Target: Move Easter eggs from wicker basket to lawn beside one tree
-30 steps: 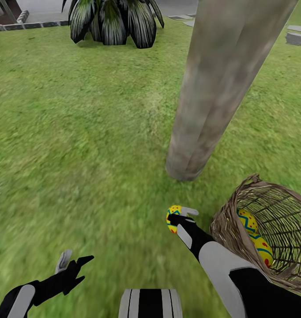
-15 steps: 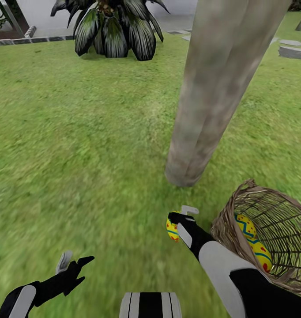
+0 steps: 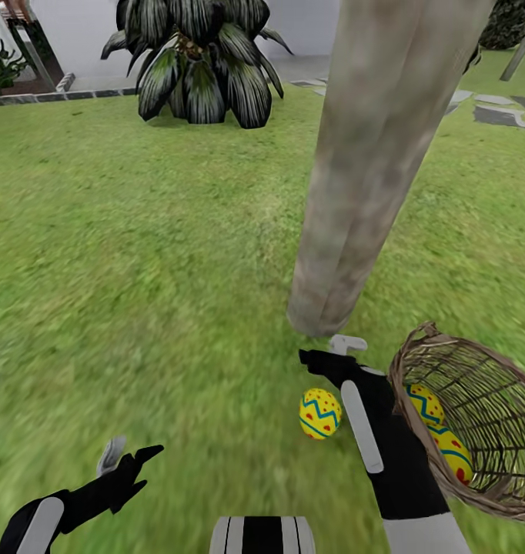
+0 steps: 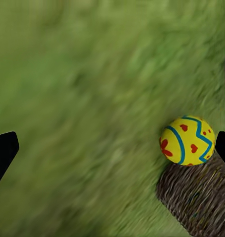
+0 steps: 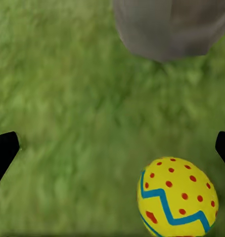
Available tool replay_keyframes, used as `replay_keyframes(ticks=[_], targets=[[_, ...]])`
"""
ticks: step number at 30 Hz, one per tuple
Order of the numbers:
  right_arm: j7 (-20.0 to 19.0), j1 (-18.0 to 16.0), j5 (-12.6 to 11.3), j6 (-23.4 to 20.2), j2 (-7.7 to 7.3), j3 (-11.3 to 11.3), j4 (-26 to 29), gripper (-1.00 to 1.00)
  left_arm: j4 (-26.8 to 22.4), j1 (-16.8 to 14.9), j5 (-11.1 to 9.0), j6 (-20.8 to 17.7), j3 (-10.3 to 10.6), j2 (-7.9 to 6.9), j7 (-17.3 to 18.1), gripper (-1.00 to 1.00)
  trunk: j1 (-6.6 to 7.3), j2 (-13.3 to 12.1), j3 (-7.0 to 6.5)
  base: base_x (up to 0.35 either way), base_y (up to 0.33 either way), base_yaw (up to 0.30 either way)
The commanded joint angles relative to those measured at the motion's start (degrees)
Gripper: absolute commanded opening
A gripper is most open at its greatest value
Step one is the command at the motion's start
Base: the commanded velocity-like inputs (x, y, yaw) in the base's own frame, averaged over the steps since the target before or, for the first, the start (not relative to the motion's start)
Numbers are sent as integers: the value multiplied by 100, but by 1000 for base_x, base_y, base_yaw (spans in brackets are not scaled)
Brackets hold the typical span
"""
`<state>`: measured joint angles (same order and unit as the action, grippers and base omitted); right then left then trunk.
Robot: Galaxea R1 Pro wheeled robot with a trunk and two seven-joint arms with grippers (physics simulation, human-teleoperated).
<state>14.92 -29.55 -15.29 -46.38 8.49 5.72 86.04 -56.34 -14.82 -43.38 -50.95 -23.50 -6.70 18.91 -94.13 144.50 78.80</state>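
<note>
One egg (image 3: 320, 413) had just left our right gripper (image 3: 333, 352) — half a second earlier it sat released under the fingers, and now it lay on the lawn (image 3: 155, 269) near the foot of the tree (image 3: 370, 177), just beside the wicker basket (image 3: 416, 369). The right jaws stood apart and empty above it. Two eggs (image 3: 438, 427) remained in the basket, so we judged a third of the job done. Our left gripper (image 3: 128, 460) hung open and idle.

- My egg (image 3: 320, 413) on the grass: yellow, blue zigzag band, red spots.
- Lawn (image 3: 139, 254): mottled green.
- Trunk (image 3: 370, 169): pale grey-brown, mottled.
- Basket (image 3: 478, 423): brown weave.
- My arms: black and white.
</note>
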Motion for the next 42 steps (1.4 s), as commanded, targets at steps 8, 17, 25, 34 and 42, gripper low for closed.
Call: replay_keyframes(ticks=[8,17,25,34,42], targets=[[55,364,-46,-175,-13,290,622,100,8,-3,23,-23,-14,4,23,100,21,-9,-174,0,0,-9],[58,380,-45,-820,-12,276,642,100,33,-3,30,-21,-16,2,16,100,44,-22,-374,0,0,-213],[55,448,-45,-1362,-15,209,648,100,21,-3,24,-21,-15,2,23,100,65,-32,-569,0,0,-263],[51,449,-49,-1362,-64,185,651,100,18,-3,23,-21,-15,2,25,100,88,-44,-792,0,0,-264],[54,425,-47,-1362,-67,181,650,100,11,25,30,-9,-21,2,22,100,109,-55,-992,0,0,-264]])
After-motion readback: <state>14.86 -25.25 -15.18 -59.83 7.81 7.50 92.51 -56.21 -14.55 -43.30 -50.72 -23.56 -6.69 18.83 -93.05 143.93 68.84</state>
